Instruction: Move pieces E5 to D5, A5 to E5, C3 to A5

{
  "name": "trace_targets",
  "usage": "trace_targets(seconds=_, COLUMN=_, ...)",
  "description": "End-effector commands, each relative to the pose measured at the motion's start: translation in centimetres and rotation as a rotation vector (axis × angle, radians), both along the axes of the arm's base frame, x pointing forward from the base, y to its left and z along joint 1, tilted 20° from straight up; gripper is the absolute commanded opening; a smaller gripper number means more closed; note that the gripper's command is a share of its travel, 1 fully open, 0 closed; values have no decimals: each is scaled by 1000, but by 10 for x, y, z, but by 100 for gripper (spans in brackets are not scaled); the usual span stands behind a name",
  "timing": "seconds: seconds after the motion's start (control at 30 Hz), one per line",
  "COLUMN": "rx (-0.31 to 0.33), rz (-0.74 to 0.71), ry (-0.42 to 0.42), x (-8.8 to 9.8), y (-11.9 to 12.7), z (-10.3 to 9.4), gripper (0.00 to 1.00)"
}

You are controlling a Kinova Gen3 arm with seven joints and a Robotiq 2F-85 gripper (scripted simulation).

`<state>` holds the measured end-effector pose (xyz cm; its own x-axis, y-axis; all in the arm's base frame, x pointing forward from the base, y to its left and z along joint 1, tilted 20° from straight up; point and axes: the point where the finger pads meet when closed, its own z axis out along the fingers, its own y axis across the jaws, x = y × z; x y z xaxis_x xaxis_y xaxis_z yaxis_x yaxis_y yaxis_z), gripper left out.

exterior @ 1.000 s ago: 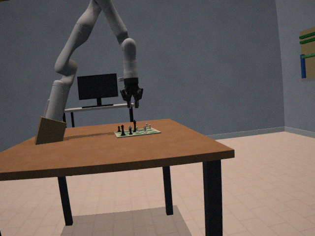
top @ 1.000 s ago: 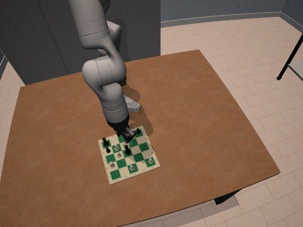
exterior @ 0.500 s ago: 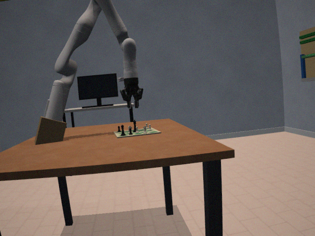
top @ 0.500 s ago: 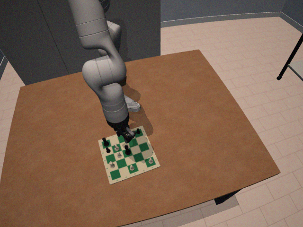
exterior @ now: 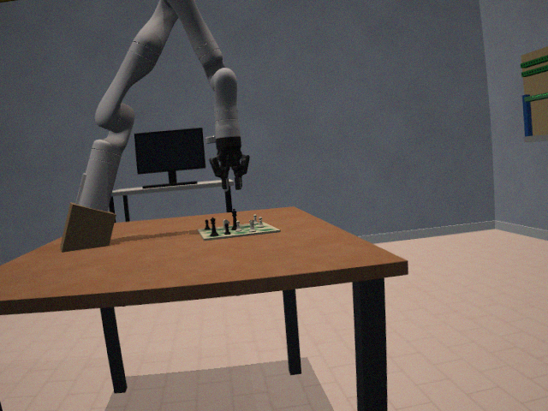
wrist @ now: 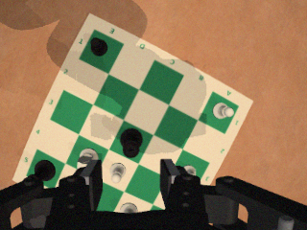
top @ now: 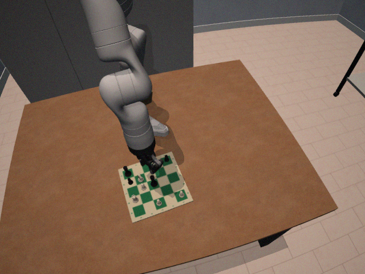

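A small green-and-cream chessboard lies on the brown table. Several black and white pieces stand upright on it. A tall black piece stands near the middle. Other black pieces stand at a far corner and on the left edge. A white piece stands at the right corner. My gripper hangs well above the board's far side, its fingers partly closed with nothing between them. The edge labels are small but readable.
The arm's base sits on the table behind the board. A tan wedge-shaped block stands at the table's far left. A desk with a monitor stands behind the table. A black stand leg is on the floor at right.
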<state>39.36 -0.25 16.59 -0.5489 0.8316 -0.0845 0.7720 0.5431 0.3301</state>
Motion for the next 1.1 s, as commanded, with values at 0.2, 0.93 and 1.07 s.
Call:
trace_targets(seconds=0.2, rx=2, rz=4, ry=3, x=2, y=3, z=-8, gripper=41)
trace_targets(seconds=0.93, rx=2, rz=4, ry=3, x=11, y=5, z=-36, gripper=41)
trace_targets(seconds=1.07, rx=2, rz=4, ry=3, x=12, y=6, z=-39, gripper=41)
